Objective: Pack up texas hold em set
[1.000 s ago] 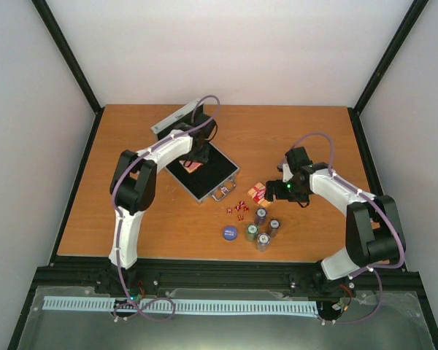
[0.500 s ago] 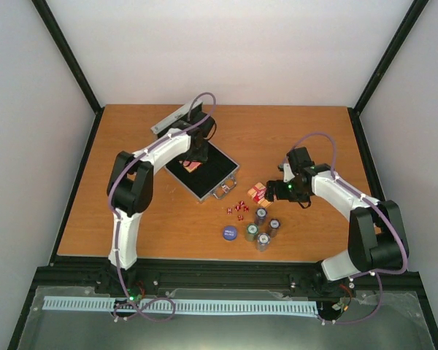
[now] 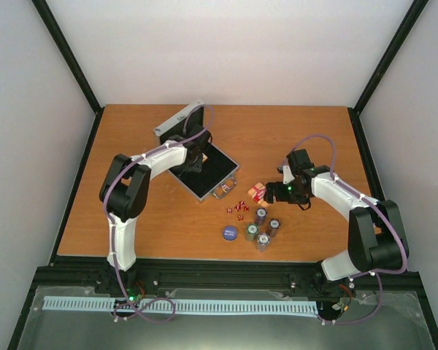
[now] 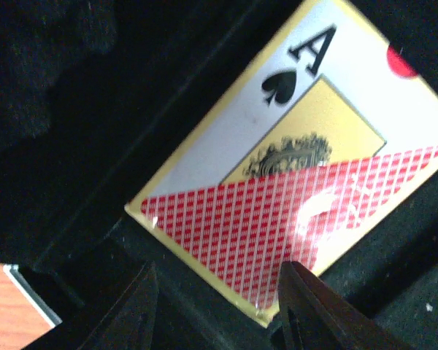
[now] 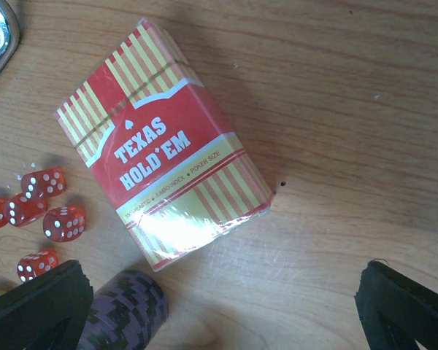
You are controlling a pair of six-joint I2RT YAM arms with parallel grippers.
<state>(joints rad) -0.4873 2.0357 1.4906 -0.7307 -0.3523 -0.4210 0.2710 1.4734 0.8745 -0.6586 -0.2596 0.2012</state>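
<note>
L gripper [image 4: 219, 310] is down inside the open case [image 3: 217, 179]. Jaws are part-open w/ a clear gap. Fingertips [image 4: 142, 306] sit just past the short end of a card deck [image 4: 277, 197], and afaict they aren't pinching it. That deck lies flat, ace-of-spades face up, in a recess of the black lining [image 4: 51, 109]. It looks seated, so I'd call one deck packed. Lid [image 3: 179, 119] stands up on the far side, which leaves the tray reachable from above.

R gripper [image 5: 223, 306] is spread fully wide w/ nothing in it, hovering over the 2nd deck [image 5: 164, 157]. That one lies flat on the table [image 5: 336, 109], TEXAS HOLD'EM side up. The jaws are prob that wide bc the box sits diagonal to the fingers. The next grab likely needs a wrist turn so it closes across the narrow side.

Neighbours are tight. Red dice [image 5: 40, 211] are just beside one long edge. A chip stack [image 5: 128, 310] is at the deck's lower corner, next to one finger; can't tell if it's touching. Risk: closing sweeps dice or tips chips.

Outside the case: chip stacks [image 3: 263, 227], blue disc [image 3: 229, 232], the dice and the 2nd deck. Most of the packing is yet to do.
</note>
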